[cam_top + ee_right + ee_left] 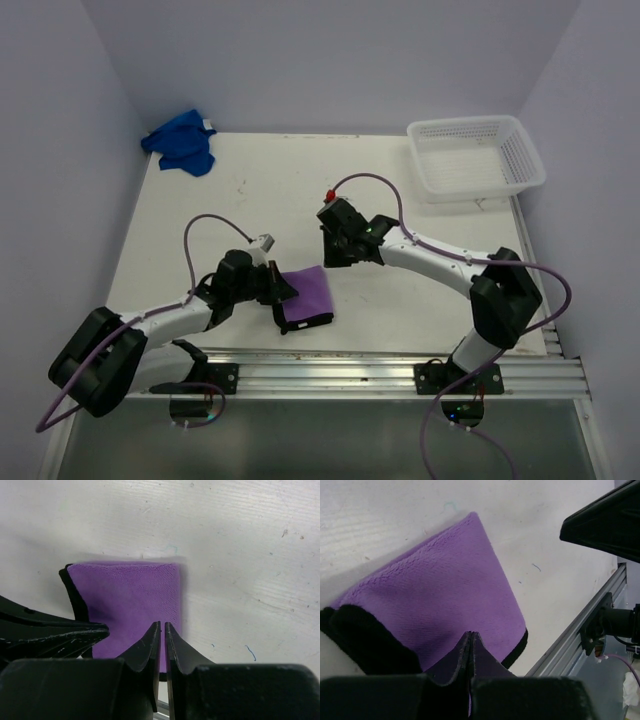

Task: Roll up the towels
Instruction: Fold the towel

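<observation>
1. From above: the jaws of my left gripper (283,290) are pressed together at the left edge of the purple towel (306,294). Those of my right gripper (336,258) hover all but together over its far edge, holding nothing. The towel lies near the table's front edge, between my arms. The blue towel (180,143) sits crumpled at the far-left corner, well apart.
2. Left wrist: my tips meet over the purple towel (445,590); I cannot tell whether cloth is caught between them. Its black backing curls up at the left.
3. Right wrist: only a sliver shows between my tips. I judge the first roll is barely begun. Next, the curled edge must be turned over and across, tight and even.
</observation>
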{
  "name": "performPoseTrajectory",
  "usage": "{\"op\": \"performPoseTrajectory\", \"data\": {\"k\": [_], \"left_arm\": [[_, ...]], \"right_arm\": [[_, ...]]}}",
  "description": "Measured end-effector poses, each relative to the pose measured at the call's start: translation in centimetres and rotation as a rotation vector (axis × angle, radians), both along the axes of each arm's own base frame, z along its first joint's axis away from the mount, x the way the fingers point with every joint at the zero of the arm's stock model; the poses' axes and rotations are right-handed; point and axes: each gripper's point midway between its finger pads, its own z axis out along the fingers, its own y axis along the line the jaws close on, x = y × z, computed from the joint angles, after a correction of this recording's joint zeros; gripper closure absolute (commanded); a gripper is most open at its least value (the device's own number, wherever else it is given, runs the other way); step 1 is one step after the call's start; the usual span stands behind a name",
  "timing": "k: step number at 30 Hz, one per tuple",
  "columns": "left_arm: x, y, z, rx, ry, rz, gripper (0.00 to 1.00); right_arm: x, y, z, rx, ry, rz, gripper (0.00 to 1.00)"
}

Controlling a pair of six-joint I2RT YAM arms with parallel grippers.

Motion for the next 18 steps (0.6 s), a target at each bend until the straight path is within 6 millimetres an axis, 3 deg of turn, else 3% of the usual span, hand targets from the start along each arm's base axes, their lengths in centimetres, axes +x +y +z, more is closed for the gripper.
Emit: {"op": "performPoseTrajectory", "data": {"k": [10,18], "left_arm": [[0.1,2.5,-3.4,0.148,0.054,0.087,1.00],[0.4,3.5,-3.5,0.190,0.044,0.138,1.00]], "right_arm": [[0.4,0.9,-2.0,0.003,0.033,0.015,0.90],[0.1,1.3,-3.2,-0.003,0.062,0.036,0.88]]}}
